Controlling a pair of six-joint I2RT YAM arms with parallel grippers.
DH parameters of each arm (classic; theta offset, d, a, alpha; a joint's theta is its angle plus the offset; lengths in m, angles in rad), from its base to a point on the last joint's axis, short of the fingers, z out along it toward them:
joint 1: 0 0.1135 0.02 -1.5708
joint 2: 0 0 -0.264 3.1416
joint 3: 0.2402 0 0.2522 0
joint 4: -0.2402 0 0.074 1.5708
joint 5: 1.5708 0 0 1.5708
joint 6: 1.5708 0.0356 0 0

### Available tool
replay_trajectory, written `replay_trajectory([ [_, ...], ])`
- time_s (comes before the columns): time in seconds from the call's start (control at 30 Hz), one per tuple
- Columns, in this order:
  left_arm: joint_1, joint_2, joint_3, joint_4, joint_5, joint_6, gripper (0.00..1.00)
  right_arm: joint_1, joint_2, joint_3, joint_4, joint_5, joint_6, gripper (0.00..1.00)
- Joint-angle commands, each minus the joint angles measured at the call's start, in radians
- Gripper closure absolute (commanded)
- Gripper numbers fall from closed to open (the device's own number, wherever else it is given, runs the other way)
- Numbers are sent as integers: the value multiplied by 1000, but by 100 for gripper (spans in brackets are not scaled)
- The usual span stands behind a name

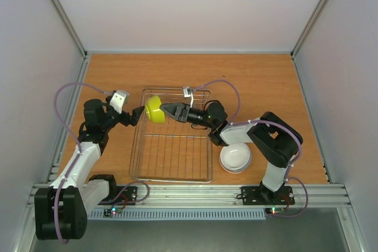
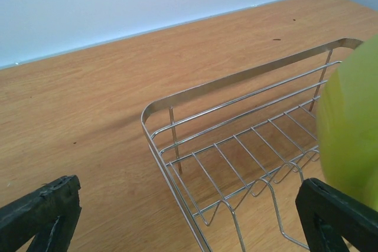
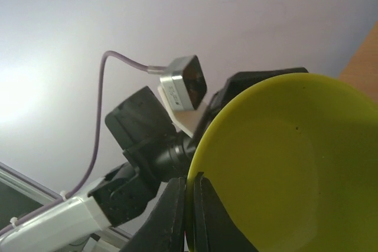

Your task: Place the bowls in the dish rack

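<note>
My right gripper [image 1: 167, 110] is shut on the rim of the yellow-green bowl [image 1: 155, 109] and holds it on edge above the far left part of the dish rack [image 1: 171, 172]. In the right wrist view the fingers pinch the bowl's rim [image 3: 190, 188] and the bowl [image 3: 295, 169] fills the right side. My left gripper [image 1: 139, 115] is open just left of the bowl. In the left wrist view its fingers [image 2: 41, 210] stand wide apart over the rack's corner [image 2: 155, 107], with the bowl [image 2: 351, 128] at the right edge. A white bowl [image 1: 235, 157] sits right of the rack.
The rack's floor has raised wire loops [image 2: 266, 187]. The right arm's elbow [image 1: 277, 140] hangs to the right of the white bowl. The left arm [image 3: 142, 146] shows behind the yellow-green bowl in the right wrist view. Grey walls enclose the wooden table [image 1: 254, 81].
</note>
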Motion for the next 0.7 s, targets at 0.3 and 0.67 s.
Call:
replay_trajectory([
  [0.3,16,-9,101,-147,166,54,1,7,-55,-59,-30,-6,-17,99],
  [0.67,-8,58,309,-423,15,105,1,172,-409,241,-1420,323,-720,99],
])
